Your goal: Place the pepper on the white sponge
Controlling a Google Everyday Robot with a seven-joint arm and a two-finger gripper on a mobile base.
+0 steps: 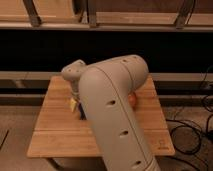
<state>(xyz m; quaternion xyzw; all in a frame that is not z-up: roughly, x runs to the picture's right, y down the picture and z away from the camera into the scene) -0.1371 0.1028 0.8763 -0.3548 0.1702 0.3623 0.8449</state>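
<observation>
The end effector hangs low over the desk, probably reaching down; its state cannot be told. The pepper, seemingly the orange thing, lies just right of the arm.

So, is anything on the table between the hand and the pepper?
Can't tell: the arm hides most of the table. The hand hangs at its left edge by a yellow thing; a reddish sliver, maybe the pepper, shows at its right.

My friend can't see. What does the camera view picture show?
A big grey robot arm reaches over a small wooden table, hiding its middle. Its gripper hangs down over the table, left of the arm. An orange-red thing peeks out on the arm's other side.
</observation>
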